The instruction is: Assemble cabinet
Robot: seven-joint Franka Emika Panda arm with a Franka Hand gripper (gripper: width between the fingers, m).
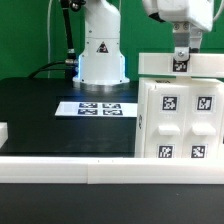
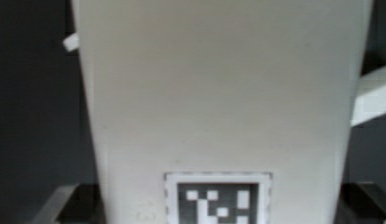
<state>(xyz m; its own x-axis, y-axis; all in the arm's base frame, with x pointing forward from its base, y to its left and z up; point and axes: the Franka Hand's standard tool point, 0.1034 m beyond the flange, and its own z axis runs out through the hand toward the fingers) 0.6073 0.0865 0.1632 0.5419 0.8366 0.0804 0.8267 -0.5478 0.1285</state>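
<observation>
The white cabinet body [image 1: 180,125] stands at the exterior view's right, with several marker tags on its front. A long white top panel [image 1: 165,64] lies across its top. My gripper [image 1: 181,52] comes down from above onto the panel, at the tag on its edge. In the wrist view the panel [image 2: 208,90] fills the picture, with a tag [image 2: 220,200] near the gripper [image 2: 216,208]. The dark fingers [image 2: 69,202] sit against the panel's two long edges, shut on it.
The marker board [image 1: 100,107] lies on the black table in front of the robot base [image 1: 100,50]. A white rail [image 1: 80,172] runs along the front edge. A small white part [image 1: 3,132] sits at the exterior view's far left.
</observation>
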